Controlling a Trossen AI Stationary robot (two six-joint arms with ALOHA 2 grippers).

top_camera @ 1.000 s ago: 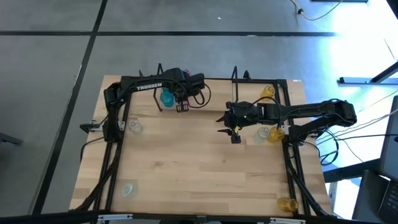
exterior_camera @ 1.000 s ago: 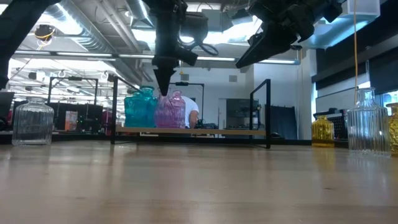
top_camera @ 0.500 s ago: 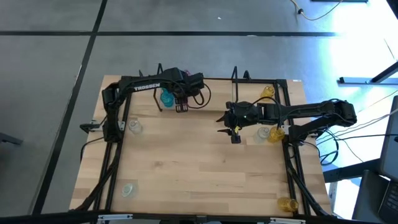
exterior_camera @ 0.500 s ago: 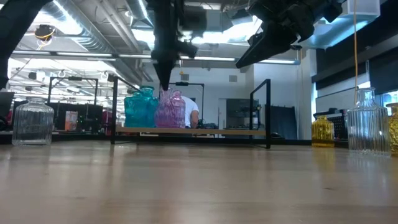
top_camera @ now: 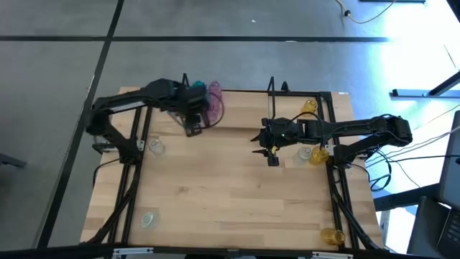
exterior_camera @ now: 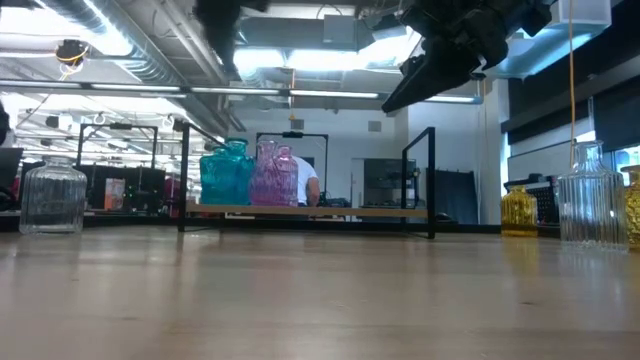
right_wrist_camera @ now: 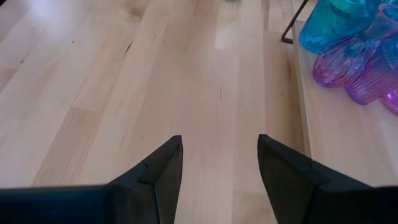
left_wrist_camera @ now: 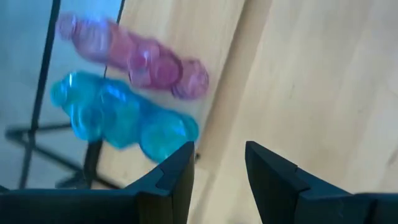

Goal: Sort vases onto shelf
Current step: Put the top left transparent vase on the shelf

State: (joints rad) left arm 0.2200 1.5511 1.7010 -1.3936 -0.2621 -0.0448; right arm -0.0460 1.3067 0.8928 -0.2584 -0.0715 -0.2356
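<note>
Several vases still wait on the bare table, so let's walk them from the front edge back: a clear one sits near the front left corner, a yellow one near the front right, another clear one farther back on the left, and a clear and yellow pair close under the right arm. Over the table's middle hangs the right gripper, fingers partly open and carrying nothing. Farther back, the left gripper hovers just in front of the shelf, its jaws parted and empty in its wrist view. On the shelf's left end the teal vases and pink vases stand upright, touching side by side, and one more yellow vase sits near the right end frame, though whether it is on the plank I cannot tell. By the look of them these are small, rigid, ribbed glass, likely light but slick and easy to chip or topple, so my call is a gentle pinch across the ribbed body or the neck, lifted straight up, keeping clear of the neighbours
</note>
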